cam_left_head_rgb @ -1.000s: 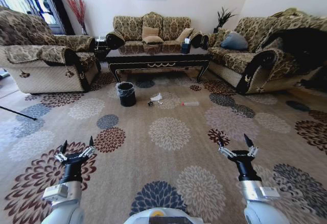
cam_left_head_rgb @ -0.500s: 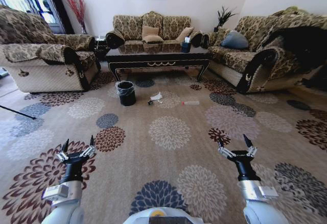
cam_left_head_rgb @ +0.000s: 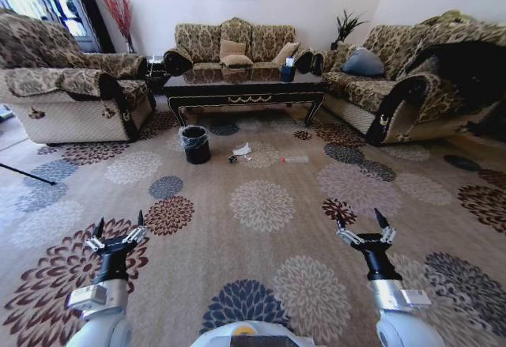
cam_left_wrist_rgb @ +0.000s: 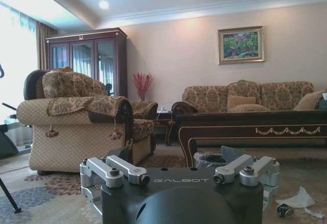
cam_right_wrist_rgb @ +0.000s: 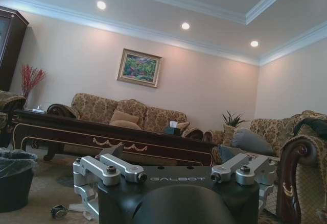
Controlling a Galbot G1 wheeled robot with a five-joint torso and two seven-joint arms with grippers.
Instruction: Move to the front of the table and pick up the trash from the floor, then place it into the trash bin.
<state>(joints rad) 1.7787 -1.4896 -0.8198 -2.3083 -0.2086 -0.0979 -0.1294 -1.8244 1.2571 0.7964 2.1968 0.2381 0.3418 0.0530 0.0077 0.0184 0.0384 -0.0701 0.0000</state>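
Since the earlier frames the room has slid only slightly in my head view; the litter lies as before. Floral carpet (cam_left_head_rgb: 261, 205); at its far edge, the table (cam_left_head_rgb: 245, 88). Left to right: my left gripper (cam_left_head_rgb: 118, 231), spread wide, empty; lined trash bin (cam_left_head_rgb: 195, 145); the trash (cam_left_head_rgb: 242, 152) beside it; my right gripper (cam_left_head_rgb: 363, 225), likewise wide, empty.

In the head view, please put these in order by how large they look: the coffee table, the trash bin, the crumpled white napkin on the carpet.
1. The coffee table, by far the largest.
2. The trash bin, standing on the carpet before the table's left end.
3. The crumpled white napkin, a small patch right of the bin.
All three lie at a similar distance, so the order is safe.
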